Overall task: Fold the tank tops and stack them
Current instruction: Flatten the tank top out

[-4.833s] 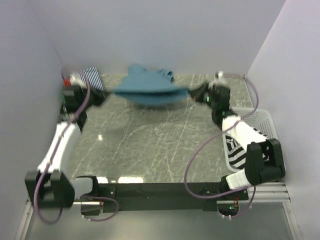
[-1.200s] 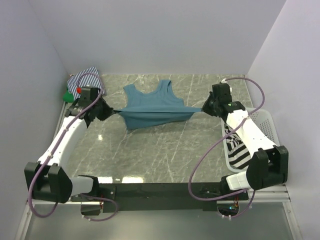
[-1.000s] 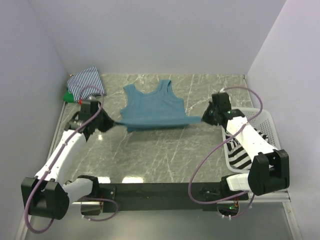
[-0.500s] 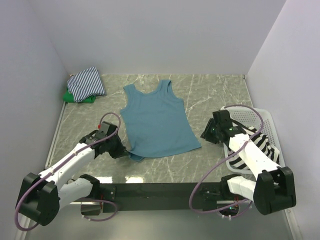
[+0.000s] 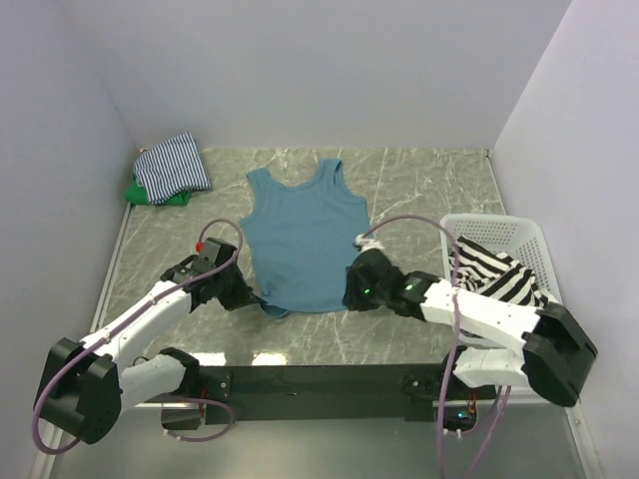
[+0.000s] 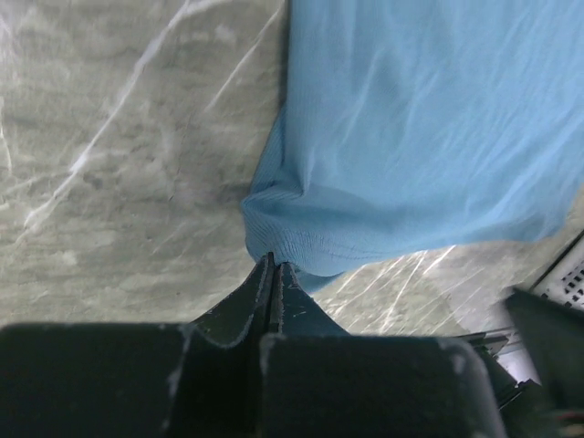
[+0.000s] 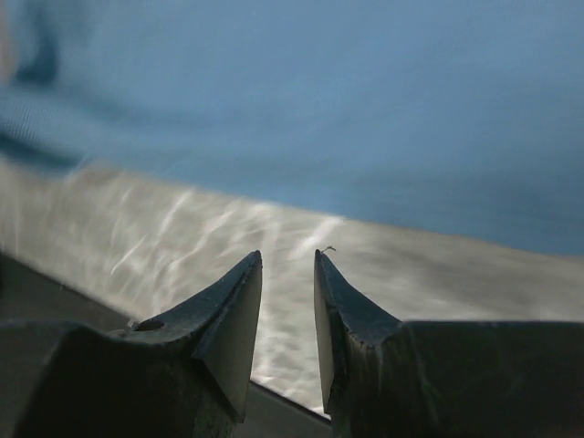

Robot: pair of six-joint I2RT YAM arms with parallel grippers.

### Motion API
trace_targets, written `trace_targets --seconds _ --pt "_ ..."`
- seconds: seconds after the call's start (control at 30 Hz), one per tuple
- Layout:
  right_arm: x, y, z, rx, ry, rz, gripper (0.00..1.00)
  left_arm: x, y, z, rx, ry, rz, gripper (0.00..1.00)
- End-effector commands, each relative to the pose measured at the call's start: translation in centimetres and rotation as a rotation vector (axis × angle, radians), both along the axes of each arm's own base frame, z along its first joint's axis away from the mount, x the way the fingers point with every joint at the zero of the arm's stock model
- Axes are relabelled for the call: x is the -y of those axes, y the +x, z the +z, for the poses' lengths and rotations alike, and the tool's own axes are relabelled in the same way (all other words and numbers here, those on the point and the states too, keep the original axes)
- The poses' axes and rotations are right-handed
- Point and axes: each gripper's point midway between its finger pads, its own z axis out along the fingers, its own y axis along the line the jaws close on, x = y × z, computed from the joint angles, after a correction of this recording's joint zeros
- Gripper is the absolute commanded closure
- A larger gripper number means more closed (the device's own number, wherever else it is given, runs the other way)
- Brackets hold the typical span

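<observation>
Needed to flatten rucked near-left hem corner of teal tank top [image 5: 305, 244] before folding; lay spread mid-table, straps far. Pinched that corner w/ left gripper [image 5: 243, 296], shut, arm low & stretched fwd. Hovered right gripper [image 5: 351, 294] narrowly parted, empty, just short of near-right hem, forearm low, reaching leftward.

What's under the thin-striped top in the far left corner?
A green top lies under the thin-striped top, with only its near edge showing. The rest is covered, so its fold and anything beneath it cannot be seen.
</observation>
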Motion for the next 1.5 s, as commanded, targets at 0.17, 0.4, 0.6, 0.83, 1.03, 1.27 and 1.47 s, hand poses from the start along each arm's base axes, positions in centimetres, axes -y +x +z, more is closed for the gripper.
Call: trace_targets --seconds 0.17,0.4,0.6,0.83,1.03,1.27,1.47 --pt "-9.4 -2.3 -1.1 0.027 0.032 0.225 0.63 0.3 4.6 3.5 0.129 -0.011 0.034 0.99" --pt "-11.3 -2.0 -4.1 -0.007 -0.047 0.229 0.60 0.1 6.8 4.1 0.141 -0.015 0.037 0.99" --pt "-9.0 1.1 -4.8 0.021 -0.204 0.073 0.52 -0.2 6.9 4.0 0.136 -0.007 0.040 0.99" --pt "-6.1 3.0 -4.3 0.016 -0.181 -0.017 0.51 -0.1 6.6 3.5 0.123 -0.022 0.035 0.99" --pt "-5.4 3.3 -3.4 0.013 -0.164 -0.033 0.50 -0.2 5.9 3.3 0.111 -0.033 0.040 0.99" --pt "-3.9 4.2 -2.5 0.003 -0.157 -0.068 0.49 -0.6 5.0 1.2 0.070 -0.019 0.062 0.99" --pt "-2.2 6.0 -2.4 0.001 -0.184 -0.108 0.48 -0.5 5.1 0.9 0.070 -0.024 0.061 0.99"
